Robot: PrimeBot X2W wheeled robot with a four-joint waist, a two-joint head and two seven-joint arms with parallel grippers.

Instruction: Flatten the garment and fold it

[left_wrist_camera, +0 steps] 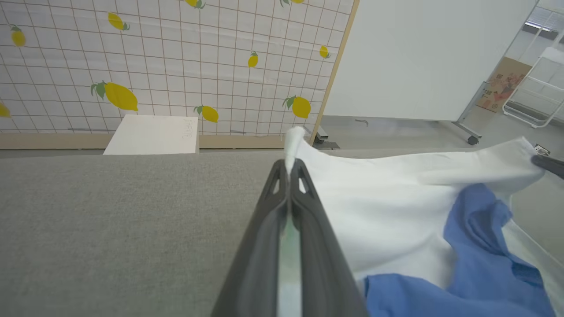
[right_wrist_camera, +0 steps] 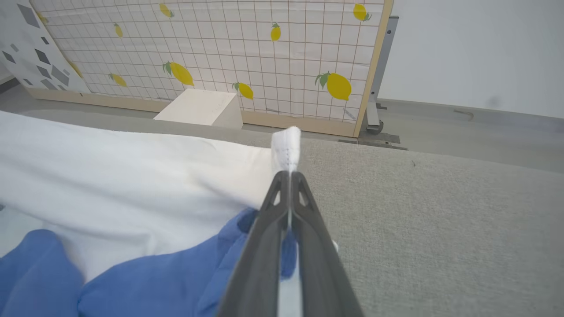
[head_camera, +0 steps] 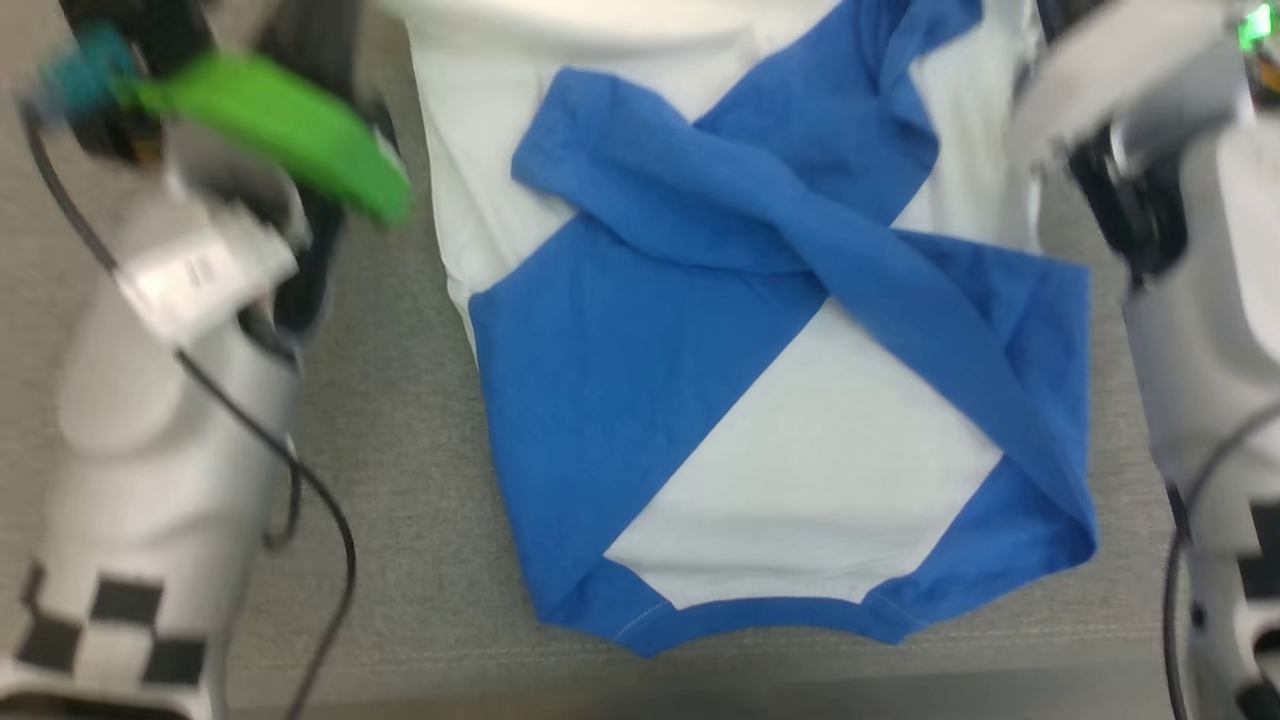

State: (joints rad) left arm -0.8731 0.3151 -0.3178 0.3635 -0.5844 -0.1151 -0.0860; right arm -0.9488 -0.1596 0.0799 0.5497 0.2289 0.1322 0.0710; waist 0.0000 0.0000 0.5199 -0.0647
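The garment (head_camera: 800, 440), a white shirt with blue sleeves crossed over its body, lies on the grey table, collar edge nearest me. In the left wrist view my left gripper (left_wrist_camera: 291, 165) is shut on a white corner of the garment (left_wrist_camera: 396, 198), cloth poking out past the tips. In the right wrist view my right gripper (right_wrist_camera: 289, 176) is shut on the other white corner of the garment (right_wrist_camera: 132, 176), with a tuft of hem above its tips. Both held corners are lifted off the table at the far end. In the head view both pale forearms flank the cloth.
The grey table (head_camera: 400, 430) has bare surface on either side of the shirt. Beyond its far edge stand a lemon-patterned panel (left_wrist_camera: 176, 57) and a white block (left_wrist_camera: 152, 134). A green part (head_camera: 280, 120) of the left arm hangs at the upper left.
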